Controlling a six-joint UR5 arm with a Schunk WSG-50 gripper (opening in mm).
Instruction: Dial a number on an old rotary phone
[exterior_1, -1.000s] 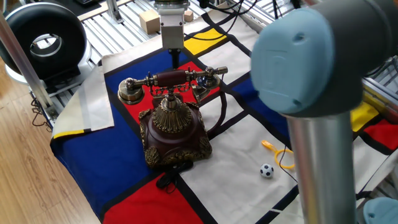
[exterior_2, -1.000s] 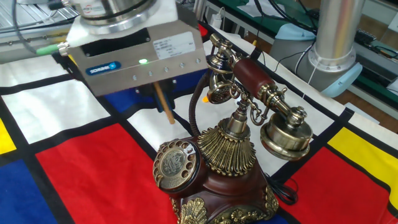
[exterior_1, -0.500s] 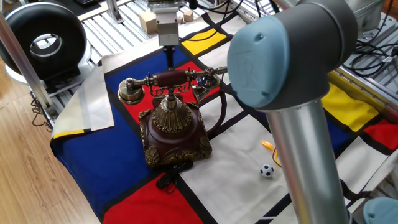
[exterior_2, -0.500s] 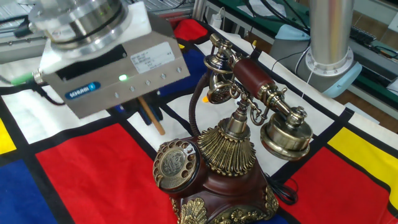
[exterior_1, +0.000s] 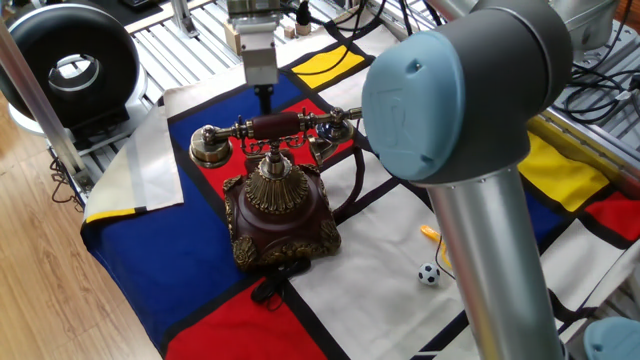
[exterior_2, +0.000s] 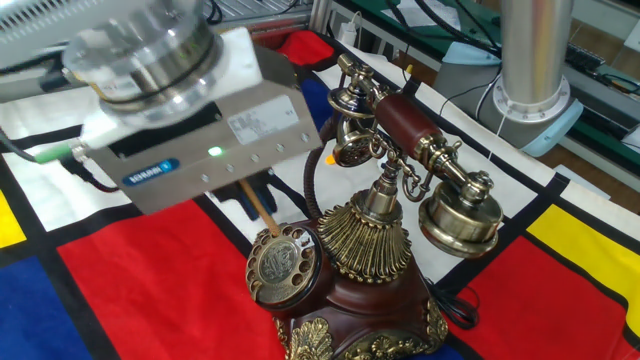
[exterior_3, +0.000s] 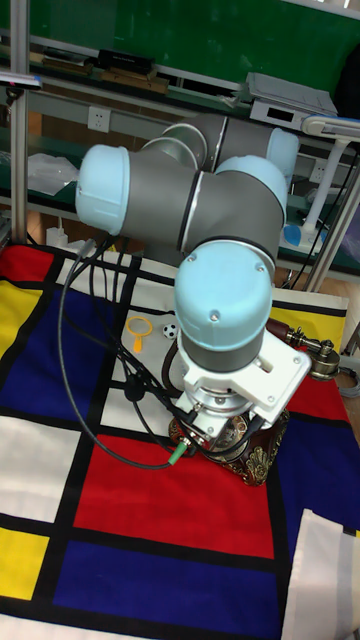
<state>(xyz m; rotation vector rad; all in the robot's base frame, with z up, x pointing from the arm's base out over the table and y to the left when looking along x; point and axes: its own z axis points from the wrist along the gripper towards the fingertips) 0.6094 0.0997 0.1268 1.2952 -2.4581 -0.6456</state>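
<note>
rotary phone — dial just below gripper | stick touching dial

The arm is grey with pale blue joint caps. Its silver gripper body carries a blue label and a green light.

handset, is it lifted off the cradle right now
No, the handset lies across the brass cradle on top of the old rotary phone, and the end effector is beside the dial, not on it.
</note>
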